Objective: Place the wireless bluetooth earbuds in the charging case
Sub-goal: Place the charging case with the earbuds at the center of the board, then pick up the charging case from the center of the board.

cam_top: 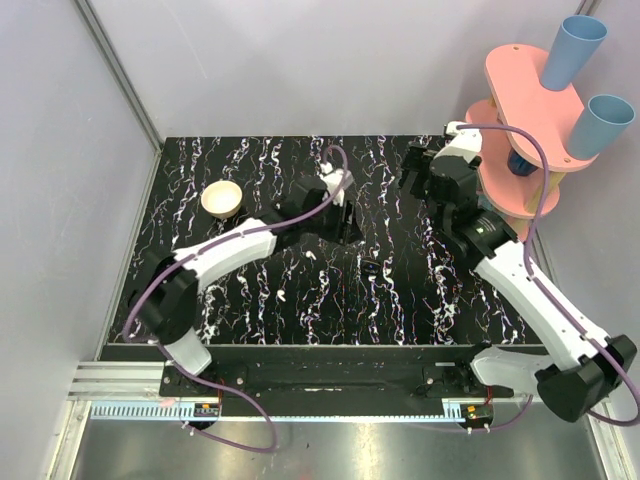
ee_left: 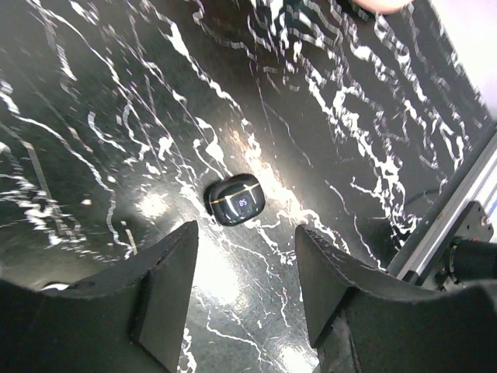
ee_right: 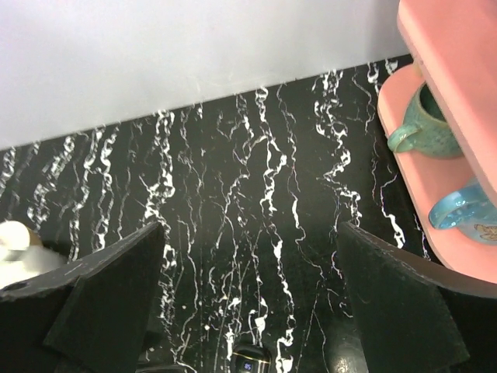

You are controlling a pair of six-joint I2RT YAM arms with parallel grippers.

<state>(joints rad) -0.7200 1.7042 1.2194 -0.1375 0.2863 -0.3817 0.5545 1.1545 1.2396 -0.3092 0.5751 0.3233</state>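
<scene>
Object: charging case, a small dark glossy pebble. Its lid looks shut along a thin gold seam. It lies free mid-table, just ahead of the left gripper, whose fingers stand part-way apart with nothing between them. The right gripper has its fingers wide and empty, off by the pink shelf.

Not found: earbuds; cannot pick them out against the white veining.

Judgement: the case is light, rigid, slippery and rounded, so it is apt to squirt out of a pinch. Best hold is across its longer sides, low, below the seam.

Writing: lit digits "85" on the front; no brand legible.
</scene>
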